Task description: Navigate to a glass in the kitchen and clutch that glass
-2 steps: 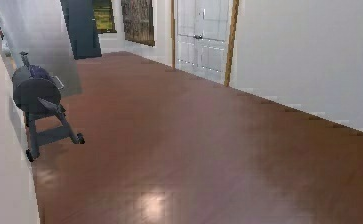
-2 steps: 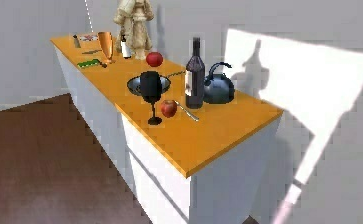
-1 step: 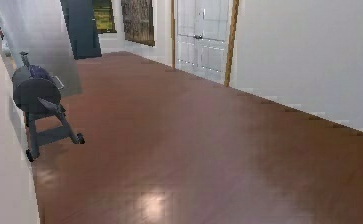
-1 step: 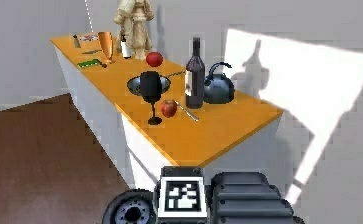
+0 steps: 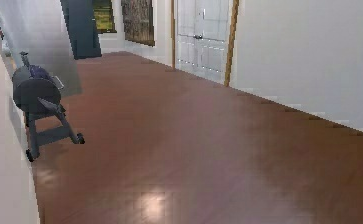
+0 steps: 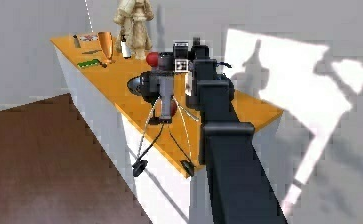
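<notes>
**Open hallway ahead, worktop at the arm's side**

In the forward view a brown, glossy wood floor (image 5: 209, 140) runs wide and bare toward a white panelled double door (image 5: 204, 40) at the far end. A plain pale wall (image 5: 309, 50) borders the floor on the forward view's right. On the forward view's left stands a dark round grill (image 5: 37, 90) on a wheeled frame, close to the near wall. A dark blue panel (image 5: 81, 28) stands farther back on that side. The middle of the floor, between the grill and the right wall, is open room.

In the arm side view a long worktop (image 6: 104, 82) with a smooth orange top and a white front runs slantwise across the picture. Brown floor (image 6: 49, 160) lies along its front edge, and a grey wall rises behind it.

The arm (image 6: 229, 150), a dark square bar, reaches up over the worktop's near edge. The hand (image 6: 163, 165) hangs at its far end, with its thin fingers (image 6: 139, 166) pointing down across the white front. The hand is open, and it holds nothing.

By the hand's body a small red ball (image 6: 151, 60) and a dark rounded thing (image 6: 139, 85) sit on the worktop. Farther along the top are an orange flared vessel (image 6: 106, 47) and a flat green piece (image 6: 89, 63). A beige statue (image 6: 137, 25) stands upright by the far edge. I cannot tell which of these small shapes, if any, is the glass.
</notes>
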Robot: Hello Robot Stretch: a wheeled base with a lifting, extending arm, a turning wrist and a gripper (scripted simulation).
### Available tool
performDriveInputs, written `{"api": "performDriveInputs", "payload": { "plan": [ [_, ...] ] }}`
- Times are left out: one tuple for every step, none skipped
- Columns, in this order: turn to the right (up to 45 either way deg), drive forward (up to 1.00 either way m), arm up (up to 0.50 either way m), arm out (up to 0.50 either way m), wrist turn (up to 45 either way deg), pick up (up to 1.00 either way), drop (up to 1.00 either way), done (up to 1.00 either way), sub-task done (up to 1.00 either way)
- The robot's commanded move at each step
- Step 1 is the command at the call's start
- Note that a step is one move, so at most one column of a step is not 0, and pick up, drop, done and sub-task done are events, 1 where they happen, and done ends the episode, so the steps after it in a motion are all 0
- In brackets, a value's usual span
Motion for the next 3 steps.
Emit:
{"api": "performDriveInputs", "payload": {
  "plan": [
    [0.0, 0.00, 0.00, 0.00, 45.0, 0.00, 0.00, 0.00, 0.00],
    [0.0, 0.00, 0.00, 0.00, 45.0, 0.00, 0.00, 0.00, 0.00],
    [0.0, 0.00, 0.00, 0.00, 45.0, 0.00, 0.00, 0.00, 0.00]
  ]
}}
